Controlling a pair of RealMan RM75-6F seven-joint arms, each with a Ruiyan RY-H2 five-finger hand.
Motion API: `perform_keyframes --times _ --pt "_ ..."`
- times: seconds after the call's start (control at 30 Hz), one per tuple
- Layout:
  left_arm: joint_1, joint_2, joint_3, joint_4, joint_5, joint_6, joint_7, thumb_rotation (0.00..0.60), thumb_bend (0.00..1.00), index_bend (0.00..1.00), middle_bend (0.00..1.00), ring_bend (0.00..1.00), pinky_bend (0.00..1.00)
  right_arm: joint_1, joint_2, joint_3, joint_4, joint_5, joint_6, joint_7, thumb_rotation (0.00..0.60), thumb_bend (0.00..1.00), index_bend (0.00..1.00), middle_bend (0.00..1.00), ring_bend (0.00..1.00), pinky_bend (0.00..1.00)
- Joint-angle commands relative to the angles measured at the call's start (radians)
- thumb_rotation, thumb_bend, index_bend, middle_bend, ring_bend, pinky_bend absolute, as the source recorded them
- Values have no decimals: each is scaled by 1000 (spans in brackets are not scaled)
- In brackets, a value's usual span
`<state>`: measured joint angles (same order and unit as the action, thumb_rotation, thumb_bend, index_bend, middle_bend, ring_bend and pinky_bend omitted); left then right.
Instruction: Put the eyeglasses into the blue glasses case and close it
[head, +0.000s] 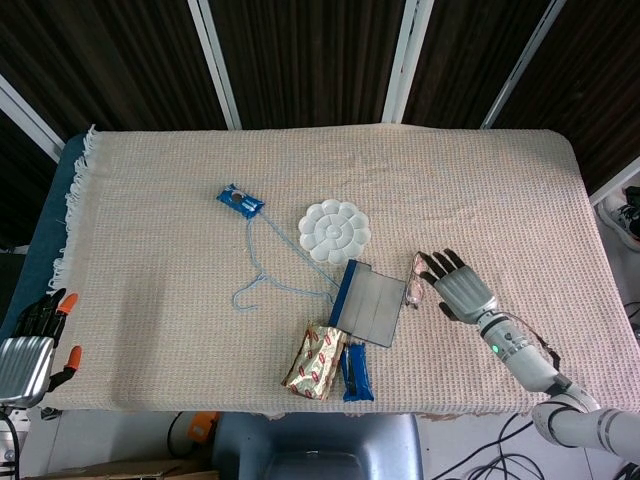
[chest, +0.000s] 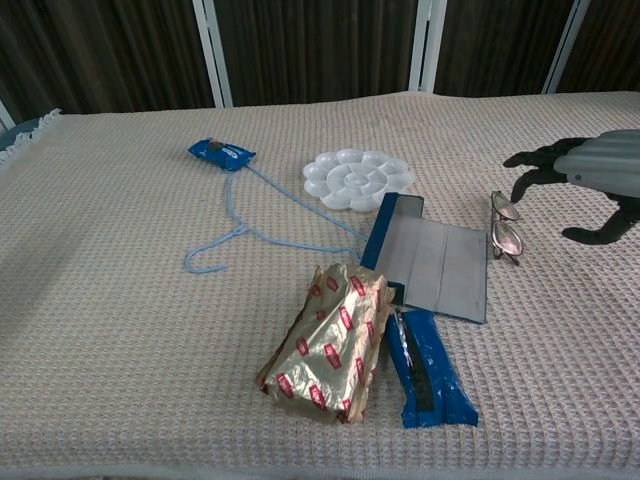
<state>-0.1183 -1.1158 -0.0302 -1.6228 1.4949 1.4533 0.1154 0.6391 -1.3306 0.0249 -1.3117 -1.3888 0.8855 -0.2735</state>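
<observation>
The eyeglasses (head: 416, 279) (chest: 503, 227) lie folded on the cloth, right against the right edge of the blue glasses case (head: 370, 303) (chest: 432, 265), which lies unfolded flat with its grey inside up. My right hand (head: 460, 290) (chest: 583, 178) hovers just right of the glasses with fingers spread, holding nothing and raised off them. My left hand (head: 35, 335) sits off the table's left front corner, fingers curled loosely, holding nothing.
A white flower-shaped palette (head: 334, 230) (chest: 358, 178) lies behind the case. A gold snack bag (head: 314, 362) (chest: 330, 342) and a blue wrapper (head: 356, 371) (chest: 430, 370) lie in front of it. A blue clothes hanger reaches to a small blue packet (head: 240, 200).
</observation>
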Motion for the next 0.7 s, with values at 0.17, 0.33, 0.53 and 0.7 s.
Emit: perform_keyframes --times 0.17,0.33,0.53,0.7 --pt "3 1 -6 8 -7 6 -14 600 428 0 0 0 126 96 -175 -53 396 -253 67 161 600 529 448 0 0 0" --pt "4 1 -7 6 -13 5 -11 600 428 0 0 0 128 120 -203 -86 475 -307 75 196 600 529 465 0 0 0" --pt "5 -3 -9 2 -15 8 1 600 428 0 0 0 127 141 -235 -100 521 -339 104 264 600 529 465 0 0 0" --pt "4 -4 -12 2 -20 7 3 600 428 0 0 0 127 148 -237 -113 537 -343 85 258 600 529 465 0 0 0"
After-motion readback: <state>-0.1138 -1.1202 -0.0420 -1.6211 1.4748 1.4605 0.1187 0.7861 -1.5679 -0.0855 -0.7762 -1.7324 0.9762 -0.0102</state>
